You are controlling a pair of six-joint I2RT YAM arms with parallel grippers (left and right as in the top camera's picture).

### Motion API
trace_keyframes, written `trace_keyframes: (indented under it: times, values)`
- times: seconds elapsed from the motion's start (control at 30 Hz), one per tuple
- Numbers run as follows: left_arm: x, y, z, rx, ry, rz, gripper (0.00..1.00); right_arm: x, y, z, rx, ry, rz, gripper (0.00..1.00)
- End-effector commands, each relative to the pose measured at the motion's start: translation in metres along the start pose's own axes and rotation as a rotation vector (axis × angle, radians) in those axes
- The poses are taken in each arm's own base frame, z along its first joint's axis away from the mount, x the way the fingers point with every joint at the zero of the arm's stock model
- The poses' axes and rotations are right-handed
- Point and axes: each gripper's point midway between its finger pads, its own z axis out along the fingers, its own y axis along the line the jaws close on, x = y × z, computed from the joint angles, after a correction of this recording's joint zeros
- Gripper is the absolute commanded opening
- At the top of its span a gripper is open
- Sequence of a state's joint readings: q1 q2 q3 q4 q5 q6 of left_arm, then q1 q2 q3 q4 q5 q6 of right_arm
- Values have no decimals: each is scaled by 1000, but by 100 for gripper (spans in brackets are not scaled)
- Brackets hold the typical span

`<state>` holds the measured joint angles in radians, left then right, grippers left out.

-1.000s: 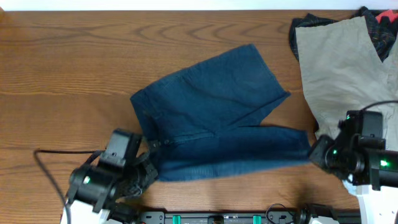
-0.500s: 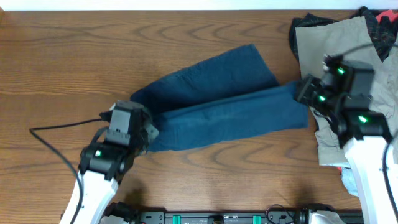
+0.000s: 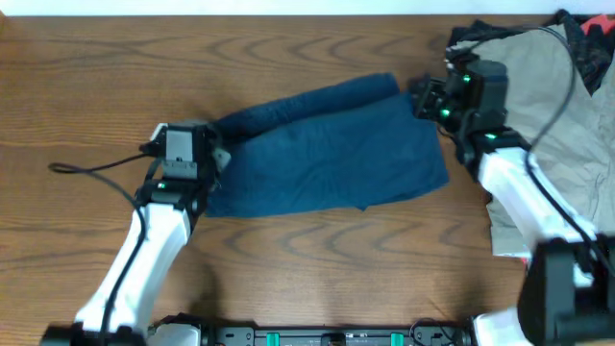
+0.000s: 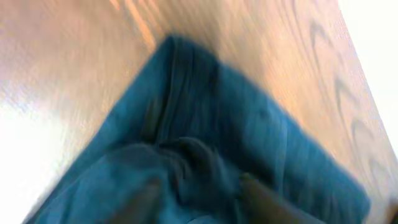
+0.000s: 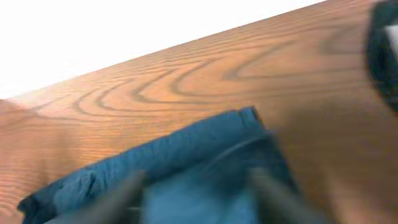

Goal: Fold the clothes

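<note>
Blue shorts (image 3: 327,149) lie folded lengthwise on the wooden table (image 3: 96,77), with the doubled layer stopping short of the far edge. At their left end, my left gripper (image 3: 219,154) has its jaws apart. In the blurred left wrist view, both dark fingers (image 4: 261,196) rest over bunched blue cloth (image 4: 205,118) without pinching it. My right gripper (image 3: 420,99) hangs at the shorts' far right corner. Its jaws are spread too, over the blue cloth (image 5: 186,162) in the right wrist view, and hold nothing.
A beige garment (image 3: 543,115) lies on the right side of the table under my right arm. A dark garment with red (image 3: 586,24) sits at the far right corner. A black cable (image 3: 96,165) trails left of my left arm.
Both grippers carried the shorts' near edge away from the front of the table, laying it over the far half. Both jaws then came open and let the cloth go.
</note>
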<state>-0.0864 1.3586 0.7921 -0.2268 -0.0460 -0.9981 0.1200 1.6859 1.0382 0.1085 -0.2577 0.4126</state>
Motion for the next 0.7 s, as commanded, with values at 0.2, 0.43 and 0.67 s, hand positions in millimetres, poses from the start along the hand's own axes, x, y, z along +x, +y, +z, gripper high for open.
trace_keyframes:
  times: [0.2, 0.43, 0.67]
  values:
    - [-2, 33, 31, -67, 118, -43, 77, 61, -31, 14, 117, 210, 41, 99]
    - [-1, 40, 34, -80, 135, 109, 88, 100, -45, -2, 189, 376, 84, 99]
    - [10, 54, 40, -121, 185, 201, 89, 90, -34, -21, 174, 372, 23, 99]
